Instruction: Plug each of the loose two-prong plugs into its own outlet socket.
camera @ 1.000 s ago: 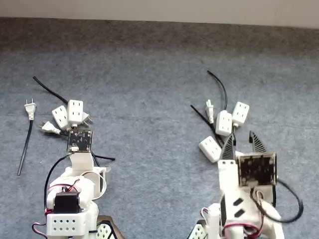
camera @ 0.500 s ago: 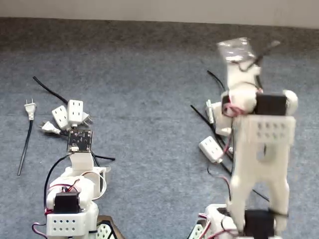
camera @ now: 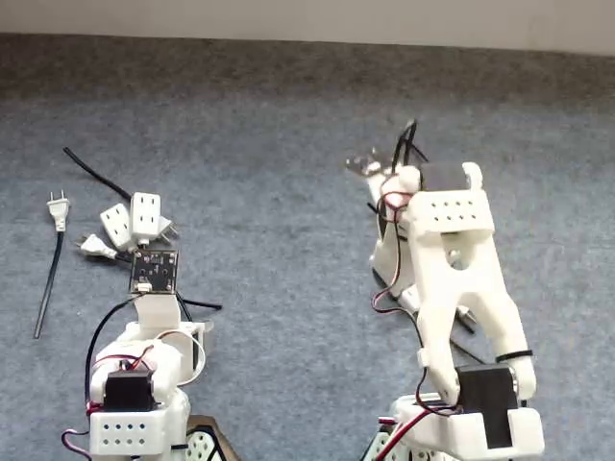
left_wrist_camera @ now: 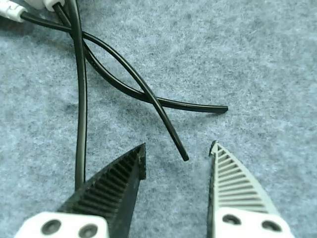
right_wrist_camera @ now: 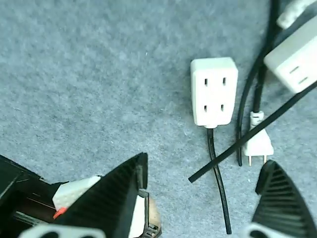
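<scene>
Looking down in the high view, the grey carpeted worktop (camera: 269,144) holds a loose plug (camera: 59,208) at the far left. It lies alone, with its cord trailing toward the near edge. Just right of it, two left sockets (camera: 135,219) sit side by side, with a second plug (camera: 93,247) beside them. The left arm (camera: 144,365) sits at the near left, its wrist just near of that cluster. The right arm (camera: 447,250) stretches out over the right-hand cluster and covers most of it.

At the left wrist, the left tool (left_wrist_camera: 178,148) is released, its black and white fingers spread above bare carpet. Black cords (left_wrist_camera: 124,87) cross just beyond the fingertips, and one cut end lies close between them.

At the right wrist, the right tool (right_wrist_camera: 205,159) is likewise released, jaws wide apart. A white socket block (right_wrist_camera: 214,91) lies face up, showing two pairs of slots, with its cord running back toward the tool. Just beside it a white two-prong plug (right_wrist_camera: 258,144) lies flat and unplugged, prongs toward the tool, with a black cord crossing it. Another socket (right_wrist_camera: 292,62) lies near, at the picture's edge.
</scene>
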### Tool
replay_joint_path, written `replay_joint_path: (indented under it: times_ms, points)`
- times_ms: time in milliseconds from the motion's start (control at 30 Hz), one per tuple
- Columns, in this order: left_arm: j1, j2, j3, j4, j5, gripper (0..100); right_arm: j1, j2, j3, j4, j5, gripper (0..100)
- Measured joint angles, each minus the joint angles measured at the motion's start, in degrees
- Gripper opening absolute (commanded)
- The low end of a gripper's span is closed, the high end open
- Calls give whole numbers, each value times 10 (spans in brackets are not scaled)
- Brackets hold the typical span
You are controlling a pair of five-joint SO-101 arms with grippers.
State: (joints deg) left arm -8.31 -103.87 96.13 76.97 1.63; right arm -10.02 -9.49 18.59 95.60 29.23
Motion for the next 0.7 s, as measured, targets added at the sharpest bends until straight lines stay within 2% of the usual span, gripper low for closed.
replay_joint_path:
  times_ms: [267,500,700]
  points:
    - [0,0,0,0,0,207,2,0,215,-193,5,343]
    - [0,0,0,0,0,207,18,0,232,-271,5,342]
    - [0,0,0,0,0,207,37,21,236,-291,5,342]
